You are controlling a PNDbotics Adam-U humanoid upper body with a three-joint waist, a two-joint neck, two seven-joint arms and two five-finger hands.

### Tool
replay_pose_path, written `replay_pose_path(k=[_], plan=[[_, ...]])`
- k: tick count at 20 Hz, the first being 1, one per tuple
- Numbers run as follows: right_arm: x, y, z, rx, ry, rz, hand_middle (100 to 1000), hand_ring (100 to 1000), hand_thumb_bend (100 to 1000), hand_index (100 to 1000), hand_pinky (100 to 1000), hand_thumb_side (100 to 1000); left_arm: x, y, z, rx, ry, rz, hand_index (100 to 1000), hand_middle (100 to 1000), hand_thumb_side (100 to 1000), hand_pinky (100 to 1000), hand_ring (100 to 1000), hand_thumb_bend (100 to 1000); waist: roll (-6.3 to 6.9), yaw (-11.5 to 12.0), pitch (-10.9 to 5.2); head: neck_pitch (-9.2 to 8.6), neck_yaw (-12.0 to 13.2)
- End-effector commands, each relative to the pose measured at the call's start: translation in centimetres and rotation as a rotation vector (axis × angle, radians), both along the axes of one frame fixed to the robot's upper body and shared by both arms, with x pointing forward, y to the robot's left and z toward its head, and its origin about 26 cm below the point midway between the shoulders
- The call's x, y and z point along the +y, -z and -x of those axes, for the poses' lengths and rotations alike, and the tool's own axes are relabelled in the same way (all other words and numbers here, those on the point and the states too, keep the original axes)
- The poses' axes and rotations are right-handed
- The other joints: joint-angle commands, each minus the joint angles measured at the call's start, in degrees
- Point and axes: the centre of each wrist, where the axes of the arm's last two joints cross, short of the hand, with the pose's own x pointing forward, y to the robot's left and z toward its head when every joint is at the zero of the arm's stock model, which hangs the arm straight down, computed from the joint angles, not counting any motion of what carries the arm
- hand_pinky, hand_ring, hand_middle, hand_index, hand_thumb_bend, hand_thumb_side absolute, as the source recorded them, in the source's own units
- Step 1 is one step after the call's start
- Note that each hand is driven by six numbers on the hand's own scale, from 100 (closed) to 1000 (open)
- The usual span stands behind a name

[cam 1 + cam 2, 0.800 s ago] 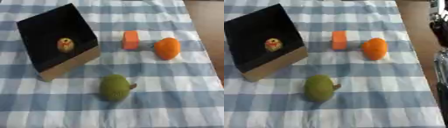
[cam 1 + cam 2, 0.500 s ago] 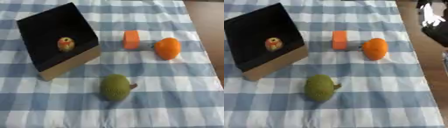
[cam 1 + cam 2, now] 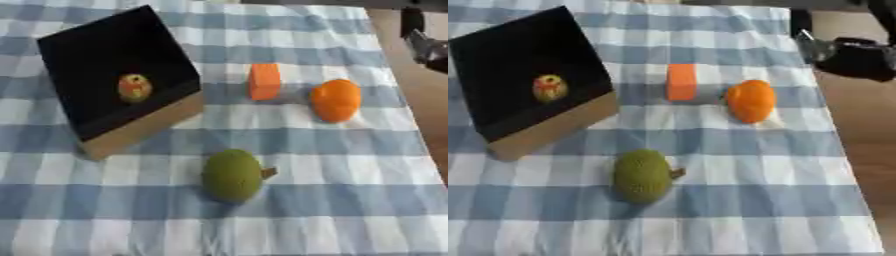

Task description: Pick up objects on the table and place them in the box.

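Overhead, right hand [image 3: 846,52] beyond orange fruit [image 3: 751,100].

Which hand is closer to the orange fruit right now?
Right. The right hand is at the table's upper right edge, just beyond the orange fruit. The left hand is not in view.

A blue-and-white checked tablecloth [image 3: 350,150] covers the table, its broad squares running slightly askew across the view. The cloth lies flat but lightly creased, with pale bands alternating with darker blue ones toward the near edge. Along the right side the cloth ends in a straight edge, and beyond it a strip of brown table top [image 3: 859,130] shows, widening toward the far corner. At the far edge of the cloth a narrow dark band [image 3: 297,2] runs across the top of the view; what it belongs to cannot be made out.
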Motion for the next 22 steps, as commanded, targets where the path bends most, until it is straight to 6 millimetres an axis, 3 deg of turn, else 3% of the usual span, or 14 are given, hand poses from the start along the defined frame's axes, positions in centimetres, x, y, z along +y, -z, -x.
replay_pose_path(k=[1,7,9,11,15,22], plan=[[0.0,-1.6,0.6,0.022,0.044,0.115,747,889,100,862,854,315,0.3,-0.9,0.3,-0.027,0.001,-0.033,804,749,636,747,867,565,-0.88,0.1,-2.06,0.38,-0.2],[0.3,-2.8,0.3,0.172,0.075,0.23,773,910,100,879,864,433,0.2,-0.8,0.3,-0.022,0.006,-0.043,804,749,637,746,867,564,-1.3,0.3,-2.14,0.57,-0.7],[0.4,-3.2,-0.2,0.22,0.076,0.262,787,919,100,887,869,476,0.2,-0.8,0.3,-0.02,0.007,-0.045,804,749,637,746,867,564,-1.36,0.3,-2.21,0.62,-1.0],[0.6,-3.5,-0.9,0.271,0.072,0.305,813,935,100,905,876,582,0.2,-0.8,0.3,-0.019,0.009,-0.046,803,749,637,746,868,564,-1.39,0.4,-2.26,0.68,-1.2],[1.1,-3.9,-2.8,0.355,0.054,0.375,823,941,100,912,881,660,0.2,-0.8,0.3,-0.015,0.011,-0.046,803,750,638,747,868,562,-1.38,0.5,-2.32,0.75,-1.3],[2.4,-3.8,-6.9,0.433,0.046,0.449,831,941,100,915,883,691,0.1,-0.6,0.3,-0.009,0.014,-0.043,803,750,639,746,870,561,-1.23,0.5,-2.39,1.08,-1.5]])
